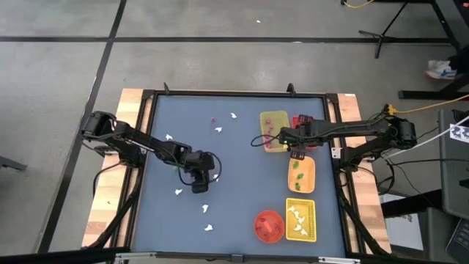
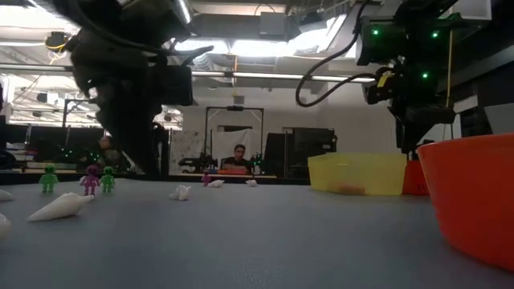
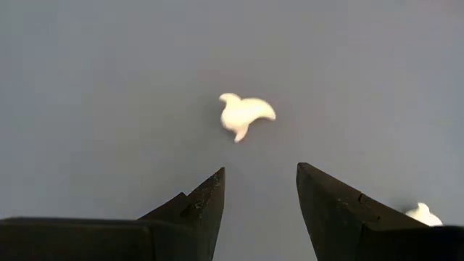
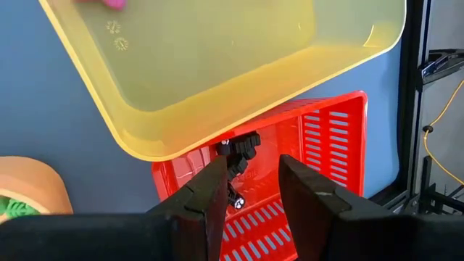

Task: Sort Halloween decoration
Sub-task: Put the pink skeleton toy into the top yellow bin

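Over on the left, the left gripper (image 1: 201, 181) is hanging low over the blue table (image 1: 242, 213), its jaws standing apart and holding nothing, with a white ghost piece (image 3: 245, 114) lying on the mat just ahead of its fingertips. More white ghosts (image 1: 206, 209) are sitting scattered around it. To the right, the right gripper (image 4: 250, 190) is hovering over the red tray (image 4: 319, 138), jaws partly open and empty, beside the yellow tray (image 4: 217, 58); dark bits (image 4: 243, 145) are lying in the red one.
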Controlling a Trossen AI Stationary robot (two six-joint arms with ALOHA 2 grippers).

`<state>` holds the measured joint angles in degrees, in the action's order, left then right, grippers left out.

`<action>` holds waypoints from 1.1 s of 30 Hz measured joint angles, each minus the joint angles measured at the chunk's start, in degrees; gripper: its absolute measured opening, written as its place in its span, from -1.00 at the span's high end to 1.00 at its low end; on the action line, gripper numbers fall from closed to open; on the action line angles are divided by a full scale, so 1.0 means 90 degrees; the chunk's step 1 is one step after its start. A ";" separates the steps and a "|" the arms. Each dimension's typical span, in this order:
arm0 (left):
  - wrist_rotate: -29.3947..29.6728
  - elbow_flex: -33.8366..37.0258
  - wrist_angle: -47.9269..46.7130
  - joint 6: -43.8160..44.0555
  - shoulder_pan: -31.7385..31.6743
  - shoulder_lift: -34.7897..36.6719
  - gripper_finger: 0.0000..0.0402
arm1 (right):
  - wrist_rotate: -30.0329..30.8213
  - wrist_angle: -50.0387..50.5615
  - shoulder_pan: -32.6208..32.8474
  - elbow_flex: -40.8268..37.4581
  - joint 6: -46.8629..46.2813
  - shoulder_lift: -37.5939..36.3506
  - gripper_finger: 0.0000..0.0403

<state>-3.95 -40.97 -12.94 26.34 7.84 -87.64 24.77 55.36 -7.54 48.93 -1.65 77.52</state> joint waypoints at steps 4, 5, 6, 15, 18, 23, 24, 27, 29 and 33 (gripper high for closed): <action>0.0204 -0.0573 -0.1246 0.0009 0.0000 0.0002 0.22 | 0.0000 -0.0004 0.0001 0.0000 0.0000 0.0000 0.38; 0.0245 -0.0698 -0.1523 0.0009 0.0000 0.0002 0.22 | 0.0000 -0.0004 0.0001 0.0000 0.0000 0.0000 0.38; 0.0288 -0.0818 -0.1796 0.0009 0.0000 0.0002 0.22 | 0.0000 -0.0004 -0.0001 0.0000 0.0000 0.0000 0.38; 0.0359 -0.1374 -0.3345 0.0418 0.0132 0.0007 0.22 | 0.0002 -0.0001 0.0001 0.0000 0.0000 0.0000 0.38; 0.0369 -0.1384 -0.3654 0.0658 0.0231 0.0007 0.22 | 0.0000 -0.0002 -0.0001 0.0000 0.0000 0.0000 0.38; 0.0491 -0.1384 -0.3937 0.0897 0.0438 0.0007 0.22 | 0.0000 -0.0001 0.0001 0.0000 0.0000 0.0000 0.38; 0.0574 -0.1384 -0.3949 0.0902 0.0490 0.0007 0.22 | 0.0002 -0.0001 0.0001 -0.0001 0.0000 0.0000 0.38; 0.0898 -0.1384 -0.3955 0.0909 0.0631 0.0007 0.22 | 0.0002 -0.0001 0.0001 0.0000 0.0000 0.0000 0.38; 0.1153 -0.1384 -0.3952 0.0913 0.0716 0.0007 0.22 | 0.0001 -0.0001 0.0000 0.0000 0.0000 0.0000 0.38; 0.1412 -0.1384 -0.3949 0.0917 0.0860 0.0007 0.22 | 0.0000 -0.0001 0.0001 0.0000 0.0000 0.0000 0.38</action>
<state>8.77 -53.43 -48.48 34.59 15.58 -87.57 24.78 55.35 -7.54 48.93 -1.65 77.52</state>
